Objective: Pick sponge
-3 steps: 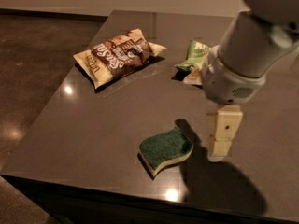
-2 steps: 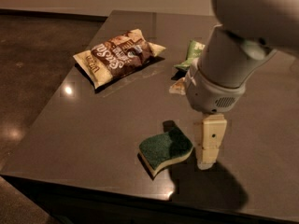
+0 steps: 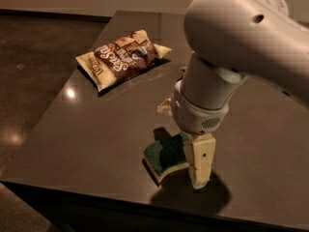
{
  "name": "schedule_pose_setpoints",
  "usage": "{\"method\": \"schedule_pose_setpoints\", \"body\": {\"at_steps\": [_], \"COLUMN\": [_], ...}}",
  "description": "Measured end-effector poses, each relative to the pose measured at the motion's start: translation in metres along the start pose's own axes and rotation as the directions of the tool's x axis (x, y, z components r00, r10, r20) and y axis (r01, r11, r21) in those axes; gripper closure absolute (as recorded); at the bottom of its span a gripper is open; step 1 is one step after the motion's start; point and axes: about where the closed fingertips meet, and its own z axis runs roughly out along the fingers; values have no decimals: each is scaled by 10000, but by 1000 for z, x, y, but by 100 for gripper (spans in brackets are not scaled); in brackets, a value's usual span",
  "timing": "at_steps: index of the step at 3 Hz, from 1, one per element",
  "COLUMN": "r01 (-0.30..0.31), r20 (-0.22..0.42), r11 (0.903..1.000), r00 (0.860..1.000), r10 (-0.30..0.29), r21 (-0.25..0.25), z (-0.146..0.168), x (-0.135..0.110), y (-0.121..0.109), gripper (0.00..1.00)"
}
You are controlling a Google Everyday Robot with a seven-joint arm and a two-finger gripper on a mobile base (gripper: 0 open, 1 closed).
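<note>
The sponge (image 3: 164,159) lies near the front edge of the dark table (image 3: 96,129). It has a dark green top over pale yellow foam. My gripper (image 3: 197,168) hangs from the big white arm (image 3: 227,47) and points straight down. It is low over the table at the sponge's right end, touching or nearly touching it. The arm's shadow falls across part of the sponge. Nothing is lifted.
A brown and cream snack bag (image 3: 120,57) lies at the back left of the table. A pale finger of my gripper (image 3: 165,108) shows just left of the wrist; another bag is hidden behind the arm. The table's front edge (image 3: 96,190) is close to the sponge.
The arm has moved left and toward the sponge, and lower. The gripper went from standing apart on the sponge's right to sitting at its right end. The arm now covers the green bag.
</note>
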Motion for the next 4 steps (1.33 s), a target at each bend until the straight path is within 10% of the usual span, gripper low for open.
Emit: {"method": "schedule_pose_setpoints", "body": {"at_steps": [1,4], "r01": [215,133], "r20": [-135,-117], "r11": [9998,9999], "r00": [9997,9998], "r10": [-216,-134], "r21": [-52,-73], "z": [9,5], "x": [-2,0], "y": [-1,-4], "gripper": [0,71]}}
